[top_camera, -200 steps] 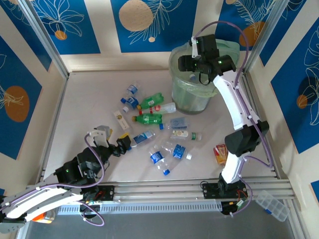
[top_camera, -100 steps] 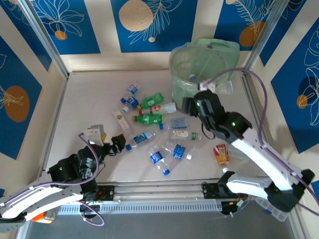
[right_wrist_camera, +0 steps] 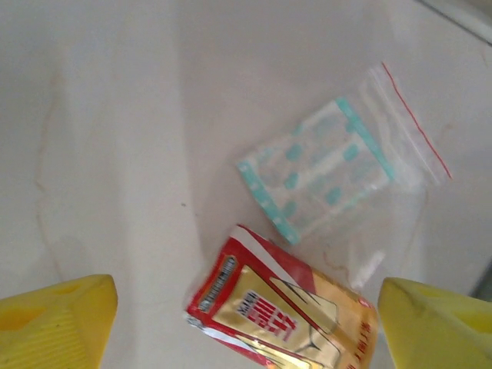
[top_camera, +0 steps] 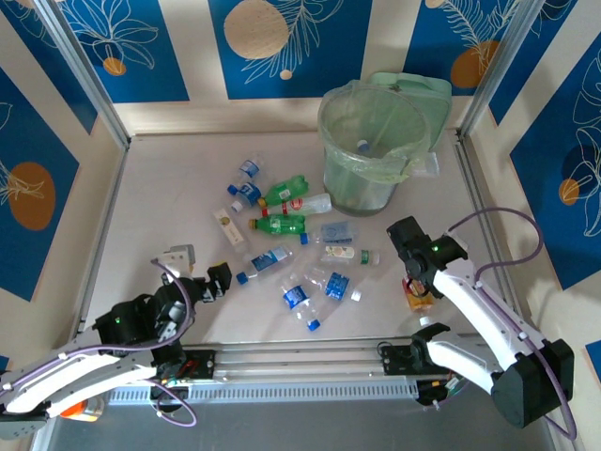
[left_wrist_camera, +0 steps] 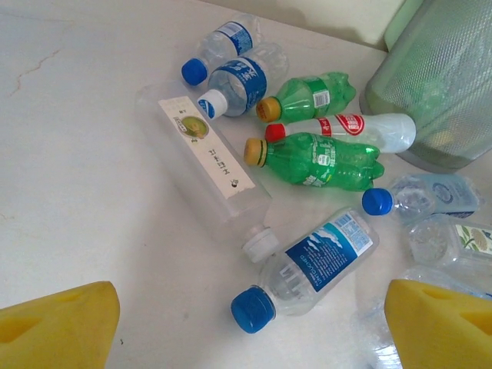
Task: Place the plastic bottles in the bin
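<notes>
Several plastic bottles lie in a loose cluster mid-table. Among them are a clear blue-capped one (left_wrist_camera: 311, 261) (top_camera: 268, 260), a long clear white-capped one (left_wrist_camera: 215, 173), two green ones (left_wrist_camera: 323, 160) (left_wrist_camera: 311, 92) and a white red-capped one (left_wrist_camera: 361, 127). The bin (top_camera: 366, 178) stands at the far right with a blue cap (top_camera: 362, 146) showing inside. My left gripper (top_camera: 199, 268) (left_wrist_camera: 250, 330) is open, well above the table and just short of the blue-capped bottle. Over the near right of the table my right gripper (top_camera: 413, 249) (right_wrist_camera: 246, 330) is open and holds nothing.
A red and gold packet (right_wrist_camera: 284, 315) (top_camera: 416, 289) and a clear zip bag (right_wrist_camera: 330, 165) lie under the right gripper. A pale-green lid (top_camera: 423, 89) leans behind the bin. A clear compartment box (top_camera: 512, 385) sits at the near right corner. Metal rails edge the table.
The right arm swung from over the bin down to the near right of the table, and its jaws widened. The left gripper drew back slightly toward the near left.
</notes>
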